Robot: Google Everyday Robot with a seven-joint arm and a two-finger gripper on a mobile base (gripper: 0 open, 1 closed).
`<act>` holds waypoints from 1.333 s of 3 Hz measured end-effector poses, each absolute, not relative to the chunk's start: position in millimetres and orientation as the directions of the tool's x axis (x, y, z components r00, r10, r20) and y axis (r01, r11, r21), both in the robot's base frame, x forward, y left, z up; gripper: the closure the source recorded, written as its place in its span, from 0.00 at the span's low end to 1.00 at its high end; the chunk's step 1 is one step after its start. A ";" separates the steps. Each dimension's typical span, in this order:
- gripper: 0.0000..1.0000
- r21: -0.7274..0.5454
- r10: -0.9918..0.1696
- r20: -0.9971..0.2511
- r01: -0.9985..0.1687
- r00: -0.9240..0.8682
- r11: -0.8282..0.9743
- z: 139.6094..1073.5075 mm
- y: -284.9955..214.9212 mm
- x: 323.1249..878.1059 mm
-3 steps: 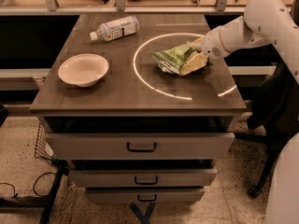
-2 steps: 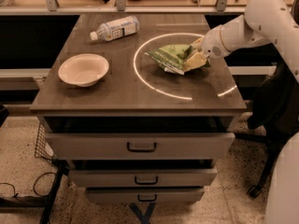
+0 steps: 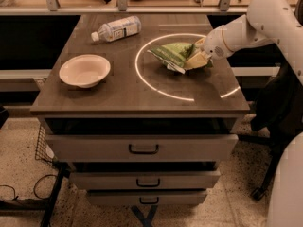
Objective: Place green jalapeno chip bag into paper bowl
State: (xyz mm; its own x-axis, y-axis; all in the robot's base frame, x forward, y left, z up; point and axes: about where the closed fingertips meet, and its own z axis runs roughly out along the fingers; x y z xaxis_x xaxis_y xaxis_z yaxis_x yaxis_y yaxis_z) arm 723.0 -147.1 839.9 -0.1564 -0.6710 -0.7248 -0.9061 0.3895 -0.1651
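At the centre of the frame you have the table, with the white arm reaching in from the upper right. The bowl sits on the left, well apart from the chip bag. A bottle lies at the upper left. The gripper is pinched closed on the bag's right end.

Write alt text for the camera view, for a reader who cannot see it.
A robot's gripper holds a green jalapeno chip bag by one end, at the picture's right on a dark table with drawers. An empty paper bowl sits at the left, with a plastic bottle lying on its side behind it.
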 end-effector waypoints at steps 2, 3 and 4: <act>1.00 -0.222 -0.760 -0.634 -0.909 -0.141 0.354 887.9 -100.2 733.6; 1.00 -0.281 -0.810 -0.574 -0.899 -0.123 0.336 920.7 -75.4 729.7; 1.00 -0.334 -0.832 -0.545 -0.885 -0.099 0.324 942.5 -56.7 716.7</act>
State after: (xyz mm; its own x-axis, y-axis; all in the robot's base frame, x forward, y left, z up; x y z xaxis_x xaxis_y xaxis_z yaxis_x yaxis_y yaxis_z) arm 716.7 -56.7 942.5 -0.0987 -0.8324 -0.5453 -0.8850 0.3240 -0.3345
